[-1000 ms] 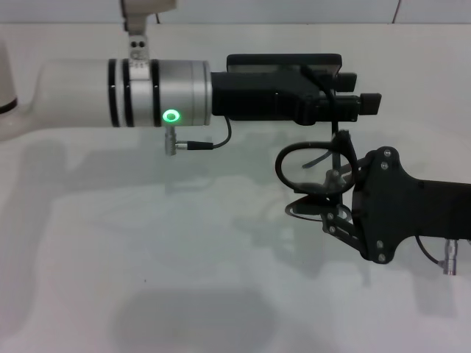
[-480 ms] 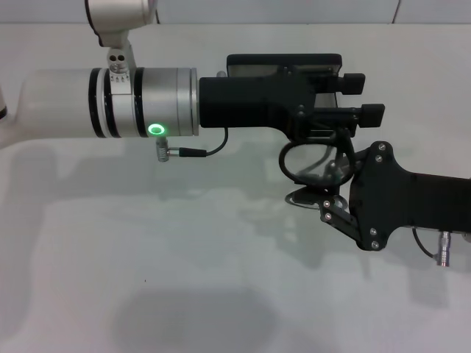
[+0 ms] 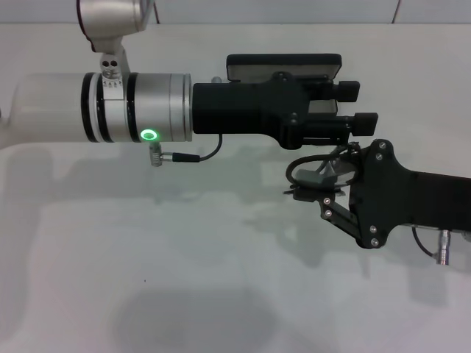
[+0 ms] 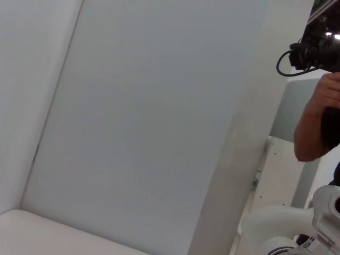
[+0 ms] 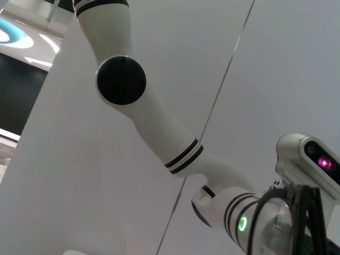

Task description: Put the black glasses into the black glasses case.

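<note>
Since the earlier frames the left arm [image 3: 103, 107] has drawn back toward the left edge of the head view, its green ring light [image 3: 149, 135] sitting farther left than before, and the glasses [image 3: 316, 170] have tipped from standing nearly upright to lying flatter and lower, tucked under the left claw.

Going left to right in the head view: the left arm's white and silver sleeve lies level across the table [image 3: 184, 279], with a thin cable [image 3: 193, 154] hanging just under the light. Next comes the black wrist body, ending in the left claw [image 3: 349, 104]. Its two fingers reach out to the right, one above the other, with a narrow gap between them; I cannot tell whether anything is held in that gap. Behind the claw, partly hidden by it, lies the case [image 3: 283, 68], flat on the table. Just below the left claw hang the glasses, pinched at the tip of the right claw [image 3: 327, 180], whose fingers are pressed together on the frame. The right arm's black body runs off from there to the right edge.

In the right wrist view, part of the glasses' frame [image 5: 289, 212] shows close to the lens, with the left arm behind it.
</note>
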You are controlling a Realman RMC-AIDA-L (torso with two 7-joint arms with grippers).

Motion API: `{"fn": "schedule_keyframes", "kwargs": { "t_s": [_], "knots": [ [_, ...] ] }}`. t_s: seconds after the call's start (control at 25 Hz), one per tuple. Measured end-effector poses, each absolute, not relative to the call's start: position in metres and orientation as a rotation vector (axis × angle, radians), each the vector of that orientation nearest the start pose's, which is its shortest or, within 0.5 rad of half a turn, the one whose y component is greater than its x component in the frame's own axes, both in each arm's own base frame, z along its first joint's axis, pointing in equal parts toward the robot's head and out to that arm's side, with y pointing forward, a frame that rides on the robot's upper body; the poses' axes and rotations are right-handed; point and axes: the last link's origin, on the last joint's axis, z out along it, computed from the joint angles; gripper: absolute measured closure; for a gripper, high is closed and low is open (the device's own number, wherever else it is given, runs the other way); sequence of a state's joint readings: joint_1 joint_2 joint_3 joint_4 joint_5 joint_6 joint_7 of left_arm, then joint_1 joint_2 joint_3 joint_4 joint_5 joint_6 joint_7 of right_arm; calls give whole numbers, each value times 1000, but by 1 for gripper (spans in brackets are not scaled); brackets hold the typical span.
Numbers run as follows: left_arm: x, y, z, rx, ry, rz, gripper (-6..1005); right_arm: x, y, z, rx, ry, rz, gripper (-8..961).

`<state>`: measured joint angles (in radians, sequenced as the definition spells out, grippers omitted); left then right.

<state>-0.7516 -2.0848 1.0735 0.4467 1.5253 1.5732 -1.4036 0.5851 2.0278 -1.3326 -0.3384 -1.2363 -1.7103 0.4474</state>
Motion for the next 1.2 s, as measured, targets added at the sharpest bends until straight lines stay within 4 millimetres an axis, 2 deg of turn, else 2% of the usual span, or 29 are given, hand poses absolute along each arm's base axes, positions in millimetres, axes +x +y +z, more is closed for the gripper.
{"fn": "schedule_keyframes", "kwargs": {
  "t_s": [0.28, 0.52, 0.64, 0.72, 0.84, 1.0, 1.2],
  "knots": [
    [-153, 354, -38, -2838, -503, -1201, 306, 202, 298, -41, -2607, -544, 1125, 860],
    [-197, 377, 17, -2397, -616, -1294, 306, 211, 330, -47, -2551, -465, 844, 864],
    [-217, 379, 30, -2325, -654, -1243, 306, 204, 346, -44, -2515, -449, 722, 865],
    [-228, 382, 30, -2289, -694, -1191, 306, 197, 355, -44, -2483, -461, 609, 865],
    [-237, 384, 25, -2264, -740, -1128, 305, 185, 363, -54, -2412, -489, 383, 866],
    [-239, 383, 19, -2272, -755, -1102, 305, 170, 366, -72, -2309, -548, 158, 868],
    [-235, 385, 13, -2279, -762, -1091, 305, 165, 372, -87, -2242, -608, -11, 869]
  ]
}}
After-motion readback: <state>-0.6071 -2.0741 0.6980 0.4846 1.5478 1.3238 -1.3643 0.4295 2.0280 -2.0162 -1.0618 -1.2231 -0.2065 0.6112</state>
